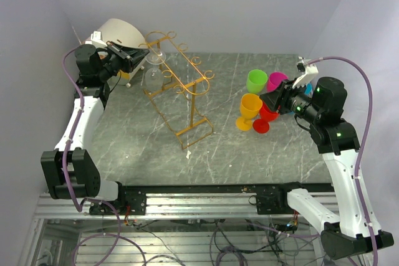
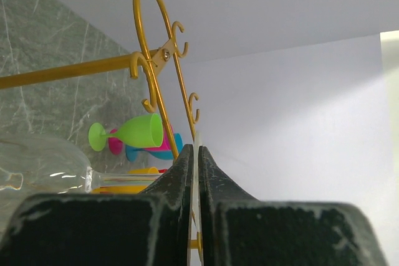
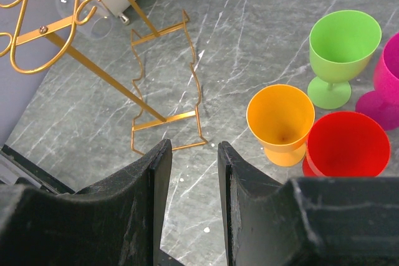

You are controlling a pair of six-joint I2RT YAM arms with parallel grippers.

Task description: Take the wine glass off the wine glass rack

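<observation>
Robot lab (mounting rail (image 1: 187,207), loose cables (image 1: 230,241))

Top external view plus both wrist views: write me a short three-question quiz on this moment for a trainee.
1. True or false: the right gripper holds a cup.
2. Which stands nearest the wine glass rack? A green cup, B orange cup, C red cup.
3. Which gripper is at the clear wine glass?
Key: 1 false, it is open and empty. 2 B. 3 the left gripper.
</observation>
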